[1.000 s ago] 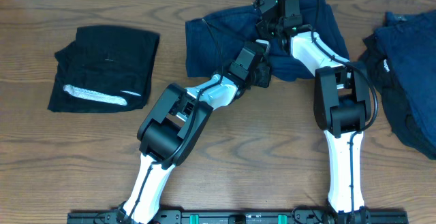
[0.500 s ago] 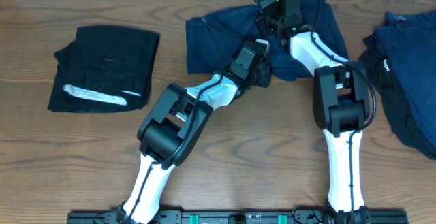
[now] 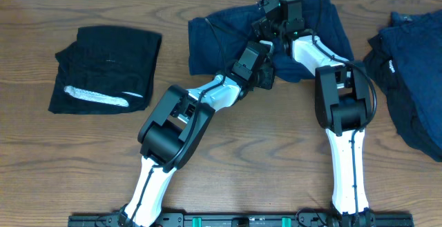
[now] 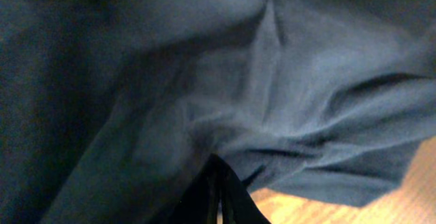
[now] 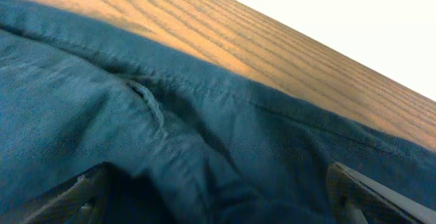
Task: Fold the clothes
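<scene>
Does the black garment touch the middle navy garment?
Apart. The overhead view shows a strip of table between the black garment and the navy garment.

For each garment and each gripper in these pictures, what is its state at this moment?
Black garment: folded, lying flat at the left, no gripper on it.
Navy garment: rumpled, not yet folded, both arms over it.
Dark pile: loose heap at the right, unfolded.
Left gripper: shut, apparently pinching the navy garment.
Right gripper: open, fingers wide apart over the navy garment.
</scene>
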